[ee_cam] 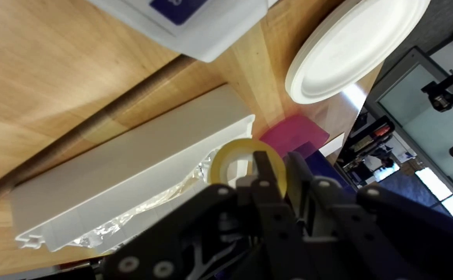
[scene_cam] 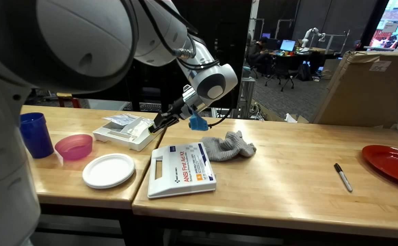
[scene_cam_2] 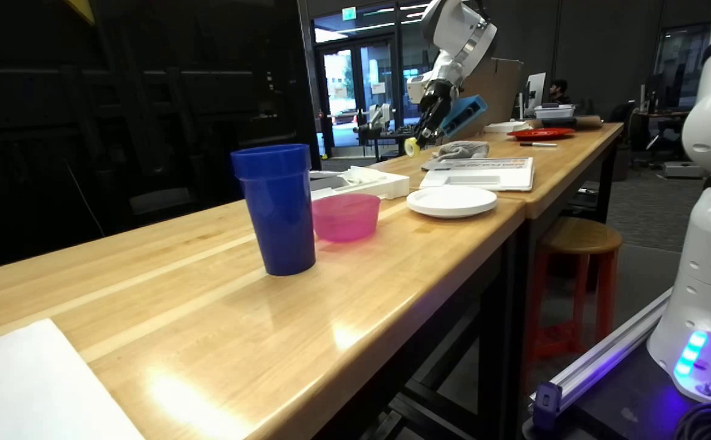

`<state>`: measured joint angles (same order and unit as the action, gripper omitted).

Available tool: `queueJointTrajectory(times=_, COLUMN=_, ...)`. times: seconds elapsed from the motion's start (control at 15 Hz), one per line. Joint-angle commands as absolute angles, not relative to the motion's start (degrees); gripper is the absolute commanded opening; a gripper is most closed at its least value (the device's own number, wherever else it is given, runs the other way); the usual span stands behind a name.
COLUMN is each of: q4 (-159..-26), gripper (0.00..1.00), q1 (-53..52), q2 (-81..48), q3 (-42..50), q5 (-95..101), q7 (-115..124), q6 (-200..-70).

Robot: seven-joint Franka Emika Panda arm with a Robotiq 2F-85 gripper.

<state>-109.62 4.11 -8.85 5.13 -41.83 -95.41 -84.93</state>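
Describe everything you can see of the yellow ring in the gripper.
The yellow ring looks like a roll of tape: smooth, perhaps plastic, with a paler inner band around an open hole. The gripper pinches it at one side, its fingers covering part of it. It hangs in the air, roughly on edge, near the white tray, touching nothing else that I can see.

tape roll (ee_cam: 246,145): looks smooth
table (scene_cam: 288,171): wood, super glossy
knit cloth (scene_cam: 228,147): nubby, totally matt
tumbler (scene_cam_2: 281,214): just smooth plastic
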Motion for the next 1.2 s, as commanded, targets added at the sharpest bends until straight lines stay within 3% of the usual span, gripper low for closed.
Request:
queueJointTrajectory(times=0.0, q4=-109.9, gripper=0.04, q1=3.79, q2=-7.4, q3=3.3, q5=-42.96, q7=-94.91, q6=-88.55)
queueJointTrajectory(times=0.6, q4=-116.55, gripper=0.04, q1=1.37, q2=-2.65, q3=0.51, q5=-41.59, q7=-94.16, q6=-109.66)
queueJointTrajectory(times=1.13, q4=-119.77, gripper=0.04, q1=1.82, q2=-0.29, q3=0.84, q5=-39.64, q7=-95.89, q6=-119.37)
